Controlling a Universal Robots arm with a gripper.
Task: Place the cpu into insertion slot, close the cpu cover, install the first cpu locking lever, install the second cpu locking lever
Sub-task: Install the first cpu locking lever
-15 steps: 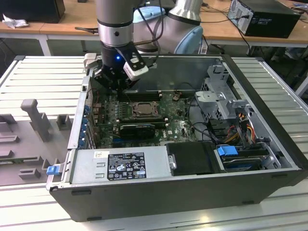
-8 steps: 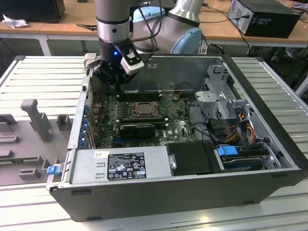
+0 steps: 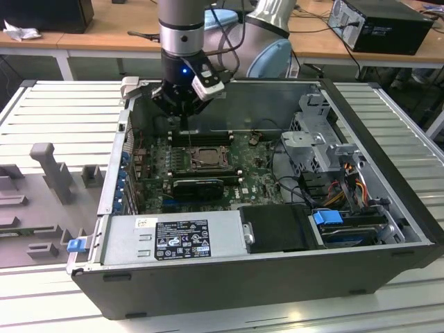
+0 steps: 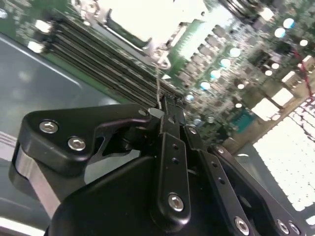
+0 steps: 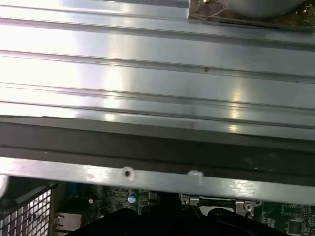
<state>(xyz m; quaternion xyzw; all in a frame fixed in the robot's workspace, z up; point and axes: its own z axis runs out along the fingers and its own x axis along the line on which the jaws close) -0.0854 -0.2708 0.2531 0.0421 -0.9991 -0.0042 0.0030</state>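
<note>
In the exterior view my gripper (image 3: 182,127) hangs inside the open computer case, just behind the insertion slot (image 3: 202,158) towards that view's left. A silvery cpu cover (image 3: 198,150) seems to lie flat over the slot; I cannot make out the cpu itself. The second wrist view has the gripper (image 4: 165,109) shut, its black fingers pressed together. A thin silvery locking lever (image 4: 158,81) runs from the bright slot frame (image 4: 147,19) to the tips. Whether it is pinched or only touched I cannot tell.
Long black memory slots (image 4: 103,59) lie between the insertion slot and the case wall (image 5: 147,142). A power supply (image 3: 173,239), a drive cage (image 3: 316,139) and loose cables (image 3: 340,187) fill the case's front and right. Grey fixture blocks (image 3: 52,173) stand on the ribbed table.
</note>
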